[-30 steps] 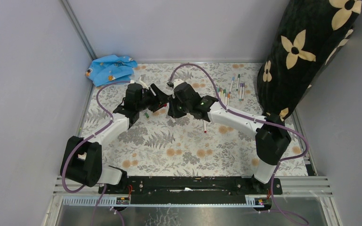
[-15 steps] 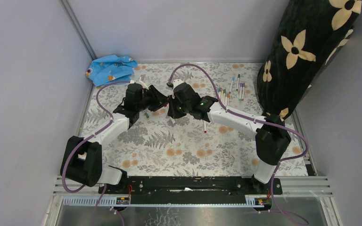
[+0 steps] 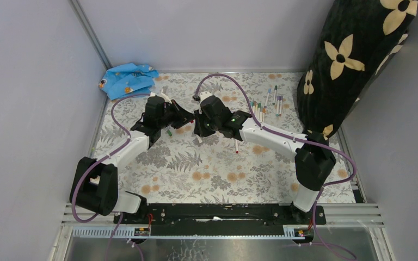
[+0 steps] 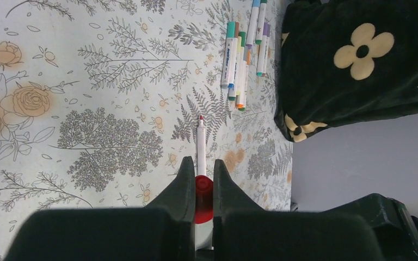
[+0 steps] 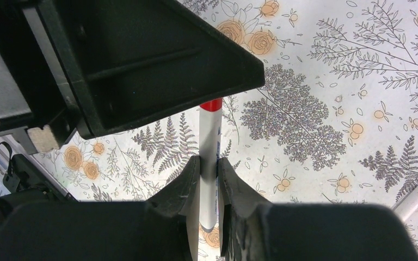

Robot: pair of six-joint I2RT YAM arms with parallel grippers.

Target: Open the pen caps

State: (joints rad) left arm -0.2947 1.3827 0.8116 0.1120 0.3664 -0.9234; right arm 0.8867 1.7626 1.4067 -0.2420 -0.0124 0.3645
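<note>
Both grippers meet above the middle of the floral table. My right gripper [image 5: 209,163] [image 3: 197,126] is shut on the white barrel of a pen [image 5: 209,136]. The pen's red cap [image 5: 211,104] runs in under the left gripper's black body. In the left wrist view my left gripper [image 4: 201,168] [image 3: 188,118] is shut on that red pen cap [image 4: 202,190]. A bundle of capped pens [image 4: 239,60] [image 3: 264,109] lies at the back right. An uncapped red-tipped pen [image 4: 201,144] [image 3: 237,147] lies on the table.
A black cushion with cream flowers [image 3: 354,60] [image 4: 359,60] leans at the back right, next to the pen bundle. A crumpled blue cloth [image 3: 128,79] sits in the back left corner. A green cap [image 3: 169,131] lies under the left arm. Grey walls enclose the table.
The left gripper's jaws have closed from open onto the red cap. The right gripper has kept its hold on the pen barrel.
</note>
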